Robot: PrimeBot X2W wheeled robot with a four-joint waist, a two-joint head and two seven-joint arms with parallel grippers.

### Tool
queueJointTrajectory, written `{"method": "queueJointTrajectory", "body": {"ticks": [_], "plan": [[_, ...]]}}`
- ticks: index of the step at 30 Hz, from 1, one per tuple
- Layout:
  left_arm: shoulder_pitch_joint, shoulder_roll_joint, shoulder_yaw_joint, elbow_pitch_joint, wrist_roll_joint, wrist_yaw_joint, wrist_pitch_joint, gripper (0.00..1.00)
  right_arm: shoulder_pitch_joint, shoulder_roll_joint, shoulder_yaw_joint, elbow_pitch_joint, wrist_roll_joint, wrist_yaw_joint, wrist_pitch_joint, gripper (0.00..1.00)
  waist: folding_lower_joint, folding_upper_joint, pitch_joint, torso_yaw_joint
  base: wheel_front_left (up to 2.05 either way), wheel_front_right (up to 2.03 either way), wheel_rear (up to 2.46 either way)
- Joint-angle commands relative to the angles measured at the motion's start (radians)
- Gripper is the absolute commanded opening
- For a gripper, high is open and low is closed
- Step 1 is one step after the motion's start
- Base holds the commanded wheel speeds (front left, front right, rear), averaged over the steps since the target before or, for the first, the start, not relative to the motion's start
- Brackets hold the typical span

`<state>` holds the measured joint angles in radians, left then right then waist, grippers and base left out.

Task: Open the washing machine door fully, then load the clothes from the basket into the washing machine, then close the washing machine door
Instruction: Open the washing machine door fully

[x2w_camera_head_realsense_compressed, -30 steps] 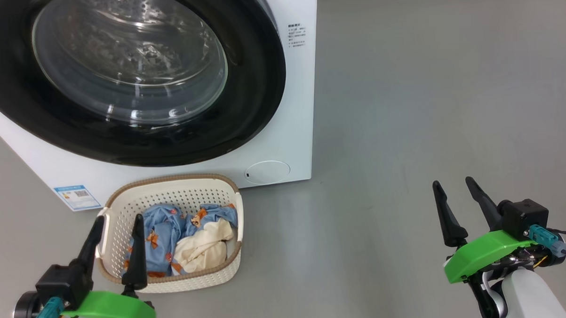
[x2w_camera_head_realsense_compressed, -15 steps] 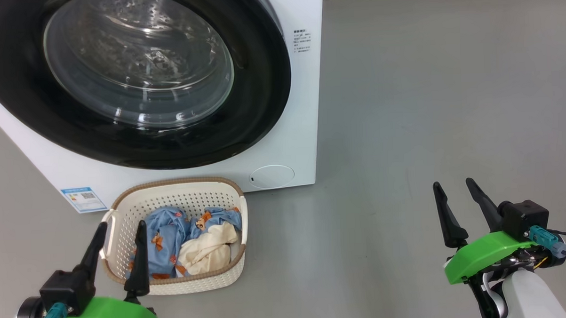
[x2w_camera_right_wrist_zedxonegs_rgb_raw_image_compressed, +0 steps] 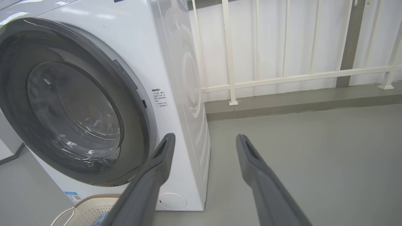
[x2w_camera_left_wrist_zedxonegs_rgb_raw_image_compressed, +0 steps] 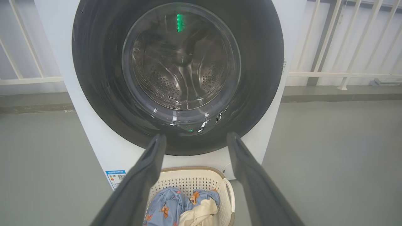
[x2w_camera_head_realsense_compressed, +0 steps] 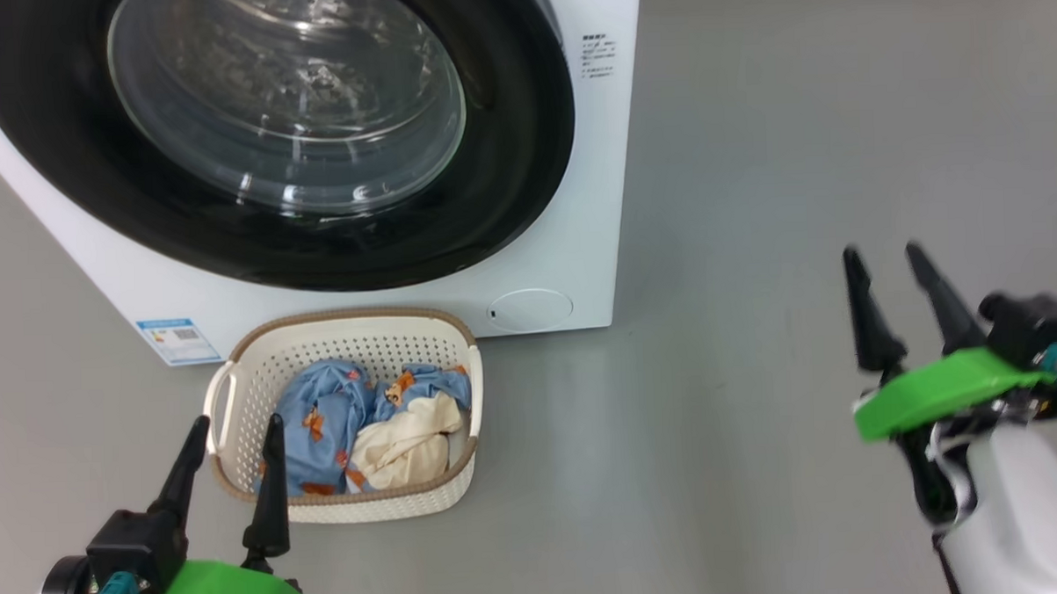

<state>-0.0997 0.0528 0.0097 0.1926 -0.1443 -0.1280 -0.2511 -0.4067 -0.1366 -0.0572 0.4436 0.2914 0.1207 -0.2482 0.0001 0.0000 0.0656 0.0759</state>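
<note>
- Head view: washing machine door (x2w_camera_head_realsense_compressed: 284,103) shut, upper left, on washing machine (x2w_camera_head_realsense_compressed: 595,198); no step done yet.
- All clothes (x2w_camera_head_realsense_compressed: 366,421) in basket (x2w_camera_head_realsense_compressed: 386,500), lower left, on floor (x2w_camera_head_realsense_compressed: 755,236) just before the machine.
- Jaws apart and empty on left gripper (x2w_camera_head_realsense_compressed: 238,423) and right gripper (x2w_camera_head_realsense_compressed: 882,252).
- Smooth grey floor; white railing (x2w_camera_right_wrist_zedxonegs_rgb_raw_image_compressed: 282,78) behind.

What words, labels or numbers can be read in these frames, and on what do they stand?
Blue label on the washing machine, lower left front: print and a square code, too small to read.
Small dark text block right of the washing machine door: blurred, unreadable.
No legible text.
</note>
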Motion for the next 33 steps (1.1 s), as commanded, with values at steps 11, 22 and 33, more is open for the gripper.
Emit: {"method": "queueJointTrajectory", "body": {"ticks": [11,22,33], "plan": [[-0.048,0.008,0.027,-0.033,0.008,-0.003,-0.011,1.00,-0.206,-0.038,0.005,-0.057,0.174,0.010,0.027,1.00,0.0000,0.0000,0.061,0.046,0.00,0.00,0.00],[-0.088,0.006,-0.012,-0.020,-0.002,-0.003,-0.011,1.00,-0.365,0.014,-0.157,-0.018,0.570,0.010,0.113,0.00,0.0000,0.0000,0.120,0.100,0.00,0.00,0.00],[-0.116,0.005,-0.041,-0.009,-0.014,-0.003,-0.011,1.00,-0.449,0.037,-0.257,0.107,0.753,0.010,0.188,0.00,0.0000,0.0000,0.159,0.137,0.00,0.00,0.00]]}}
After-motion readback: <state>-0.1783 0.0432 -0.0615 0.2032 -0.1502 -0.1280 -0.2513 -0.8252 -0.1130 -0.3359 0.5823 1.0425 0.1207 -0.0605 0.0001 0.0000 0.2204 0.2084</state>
